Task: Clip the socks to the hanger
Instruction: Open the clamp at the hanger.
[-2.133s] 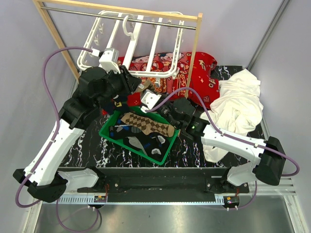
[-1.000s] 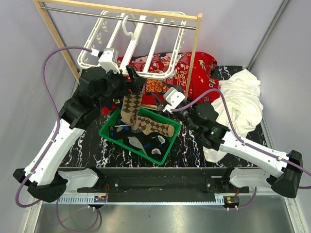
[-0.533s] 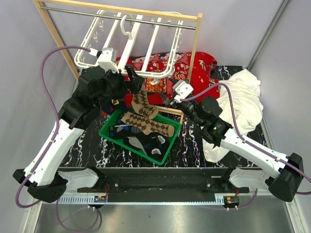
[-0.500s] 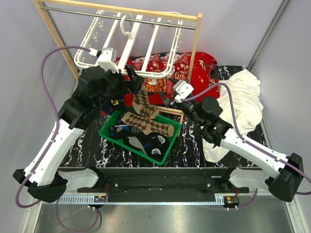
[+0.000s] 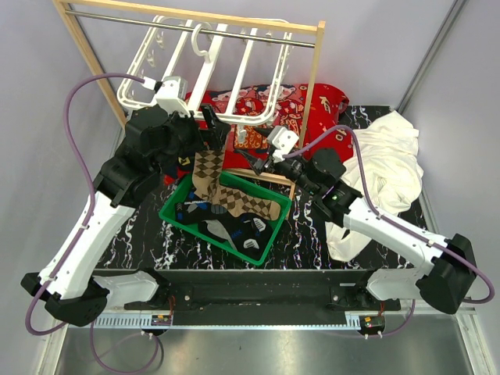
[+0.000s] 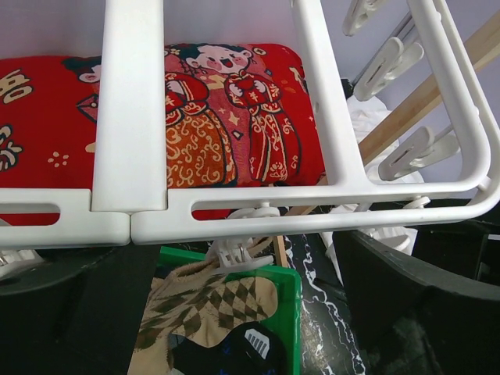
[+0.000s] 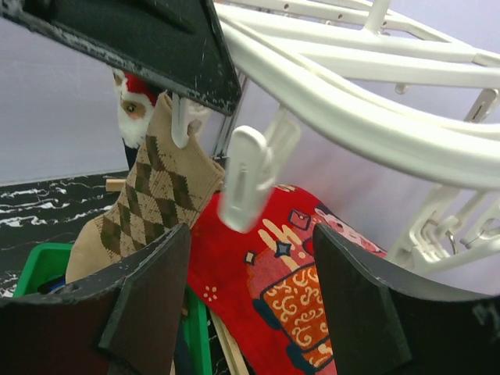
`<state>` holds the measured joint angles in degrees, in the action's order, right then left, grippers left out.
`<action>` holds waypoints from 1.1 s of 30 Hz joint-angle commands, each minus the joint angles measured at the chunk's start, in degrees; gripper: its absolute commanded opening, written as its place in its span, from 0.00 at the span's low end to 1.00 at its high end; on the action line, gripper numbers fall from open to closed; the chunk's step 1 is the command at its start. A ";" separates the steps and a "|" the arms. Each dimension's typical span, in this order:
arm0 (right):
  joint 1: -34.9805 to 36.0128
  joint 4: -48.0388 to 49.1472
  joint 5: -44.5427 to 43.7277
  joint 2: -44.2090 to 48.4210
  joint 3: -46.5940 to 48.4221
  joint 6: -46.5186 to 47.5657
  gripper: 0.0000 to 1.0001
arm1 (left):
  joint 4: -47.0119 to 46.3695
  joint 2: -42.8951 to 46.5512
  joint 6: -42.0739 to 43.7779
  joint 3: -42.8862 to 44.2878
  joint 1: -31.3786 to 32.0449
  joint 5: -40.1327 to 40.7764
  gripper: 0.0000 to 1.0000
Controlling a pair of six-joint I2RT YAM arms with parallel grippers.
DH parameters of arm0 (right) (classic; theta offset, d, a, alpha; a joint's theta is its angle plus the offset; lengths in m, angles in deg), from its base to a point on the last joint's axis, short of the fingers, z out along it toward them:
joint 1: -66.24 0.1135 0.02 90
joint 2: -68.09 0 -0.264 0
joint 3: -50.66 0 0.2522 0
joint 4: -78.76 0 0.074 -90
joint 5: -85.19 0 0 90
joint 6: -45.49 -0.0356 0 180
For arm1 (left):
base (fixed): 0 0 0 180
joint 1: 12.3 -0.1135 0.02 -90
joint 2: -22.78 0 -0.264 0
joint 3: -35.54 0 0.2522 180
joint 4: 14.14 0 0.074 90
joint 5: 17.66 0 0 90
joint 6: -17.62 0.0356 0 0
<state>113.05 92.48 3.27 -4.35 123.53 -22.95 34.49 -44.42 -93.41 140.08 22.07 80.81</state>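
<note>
- Hanging from the metal rod (image 5: 125, 19) of the wooden rack (image 5: 311, 86), the white drying hanger (image 5: 205, 74) is seen tilted above the far side of the table (image 5: 148, 242).
- A brown argyle sock (image 5: 206, 168) is pinched at its cuff by a clip (image 6: 234, 254) under the hanger's near rail, and its lower part reaches down into the green basket (image 5: 173, 197).
- Other socks (image 5: 234, 226), dark with white and blue details, are seen lying in that basket.
- The left gripper (image 5: 214, 127) is held at the near rail, just above the clipped sock, with its jaws spread wide and nothing grasped.
- The right gripper (image 7: 250, 242) is positioned beneath the same rail, just to the right of the sock. Its jaws are parted with nothing between them, and an empty clip (image 7: 246, 176) dangles just ahead.
- A red printed cloth (image 5: 324, 109) is spread behind the basket, and a white cloth (image 5: 387, 168) is heaped at the table's right side.
</note>
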 commanded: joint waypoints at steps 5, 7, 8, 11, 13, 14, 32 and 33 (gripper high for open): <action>-0.58 6.35 2.03 -1.91 4.43 -1.87 0.69 | -4.64 1.02 1.96 1.85 -0.88 1.90 0.98; -0.66 6.62 2.38 -2.44 4.96 -2.14 0.67 | -4.64 1.02 1.96 2.03 -0.97 1.81 0.98; -0.75 6.79 2.38 -2.61 5.13 -2.23 0.66 | -4.64 1.10 1.88 2.03 -0.97 1.81 0.98; -0.75 7.23 3.43 -3.05 5.49 -3.02 0.63 | -4.64 0.84 2.14 2.38 -1.06 1.73 0.99; -0.84 7.41 3.61 -3.32 5.93 -3.28 0.61 | -4.73 0.49 2.49 2.73 -1.23 1.55 0.99; -0.84 7.32 3.53 -3.49 6.01 -3.45 0.59 | -4.64 0.32 2.49 2.82 -1.32 1.38 0.99; -0.84 7.50 4.84 -4.20 6.63 -5.91 0.09 | -6.92 1.54 7.49 3.01 -2.99 -4.42 0.99; -0.84 7.23 4.93 -4.20 6.89 -6.00 0.08 | -7.45 3.37 7.85 2.21 -2.99 -5.38 0.99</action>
<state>112.59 97.01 6.72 -8.72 127.22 -27.45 34.54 -45.58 -89.15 143.03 19.45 79.23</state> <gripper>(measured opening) 0.237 0.984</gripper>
